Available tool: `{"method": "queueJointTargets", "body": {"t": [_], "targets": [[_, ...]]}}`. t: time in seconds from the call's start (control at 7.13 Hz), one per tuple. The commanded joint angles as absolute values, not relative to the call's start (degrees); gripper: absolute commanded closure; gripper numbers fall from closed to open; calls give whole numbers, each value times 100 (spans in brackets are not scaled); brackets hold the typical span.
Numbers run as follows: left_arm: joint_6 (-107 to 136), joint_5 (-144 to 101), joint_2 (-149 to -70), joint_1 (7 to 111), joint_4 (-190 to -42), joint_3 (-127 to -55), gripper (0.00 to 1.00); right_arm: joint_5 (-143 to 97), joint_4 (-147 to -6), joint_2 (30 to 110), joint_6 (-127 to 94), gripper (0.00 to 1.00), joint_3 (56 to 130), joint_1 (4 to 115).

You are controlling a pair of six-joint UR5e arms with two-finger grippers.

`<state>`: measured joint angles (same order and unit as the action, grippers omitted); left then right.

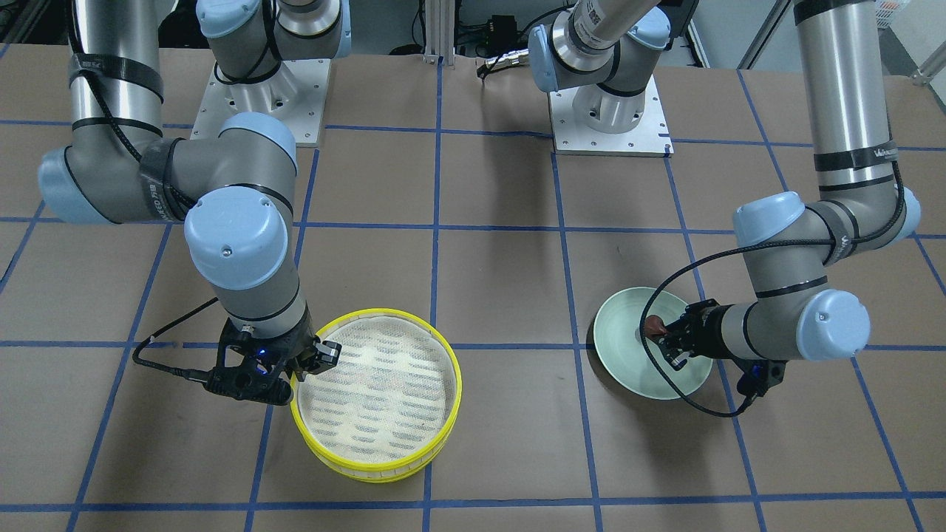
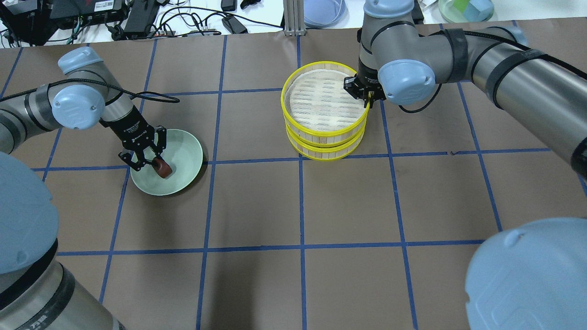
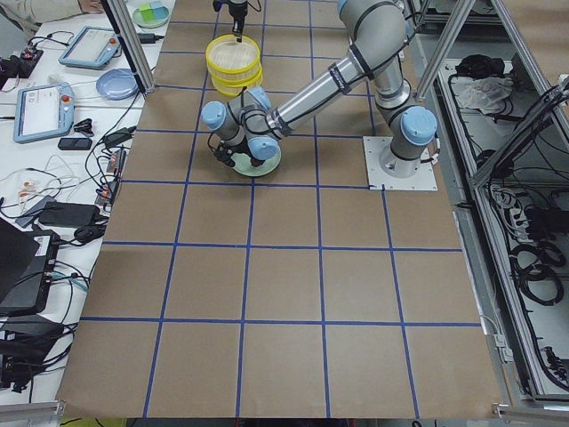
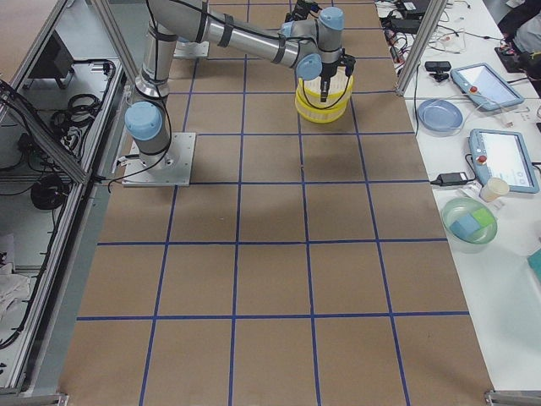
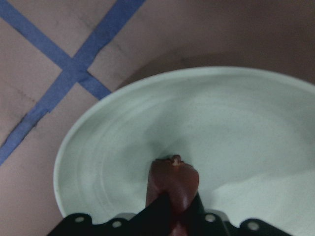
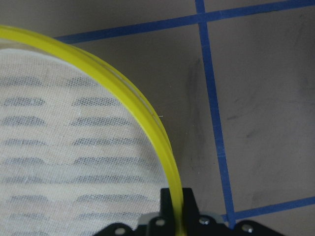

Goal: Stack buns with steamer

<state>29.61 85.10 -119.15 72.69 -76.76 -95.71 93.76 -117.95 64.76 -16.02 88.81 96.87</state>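
Note:
Two yellow-rimmed steamer trays are stacked: the upper one [image 2: 321, 96] sits on or just above the lower one [image 2: 326, 150], I cannot tell which. My right gripper [image 2: 367, 98] is shut on the upper tray's rim [image 6: 147, 129] at its right edge; it also shows in the front view [image 1: 304, 367]. My left gripper [image 2: 157, 166] is closing on the dark reddish-brown bun [image 2: 162, 168], which still rests on the pale green plate [image 2: 185, 149]. The left wrist view shows the bun [image 5: 173, 181] between the fingers on the plate [image 5: 246, 132]. The cream bun is not in view.
The brown table is marked with a blue tape grid. The arms' base plates [image 1: 610, 118] stand at the robot's side. Beyond the far edge lie cables, a blue dish [image 2: 323, 11] and a green bowl [image 2: 465, 8].

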Motion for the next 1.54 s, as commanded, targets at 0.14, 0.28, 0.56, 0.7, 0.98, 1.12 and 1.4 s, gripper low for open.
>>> {"method": "queueJointTargets", "body": {"t": [0.14, 0.28, 0.56, 0.7, 0.98, 1.12, 1.4], "targets": [[2753, 8630, -11716, 7269, -7481, -9466, 100, 9369, -11821, 6469, -1608, 100, 8938, 9686], [2707, 8613, -11698, 7269, -7053, -9422, 100, 9369, -11821, 6469, -1617, 100, 8947, 9686], [2620, 8648, -11628, 7242, -7005, -9229, 100, 9378, -11821, 6416, -1600, 98, 8947, 9677], [2532, 8648, -11584, 7251, -6961, -9159, 100, 9378, -11821, 6416, -1600, 94, 8947, 9677], [2531, 8648, -11383, 7347, -6961, -9132, 100, 9387, -11821, 6416, -1600, 83, 8947, 9677], [2557, 8614, -11251, 7417, -6961, -9114, 100, 9387, -11821, 6416, -1600, 76, 8947, 9668], [2802, 8569, -11084, 7706, -6970, -8852, 100, 9509, -11821, 6433, -1495, 47, 8947, 9607]]}}
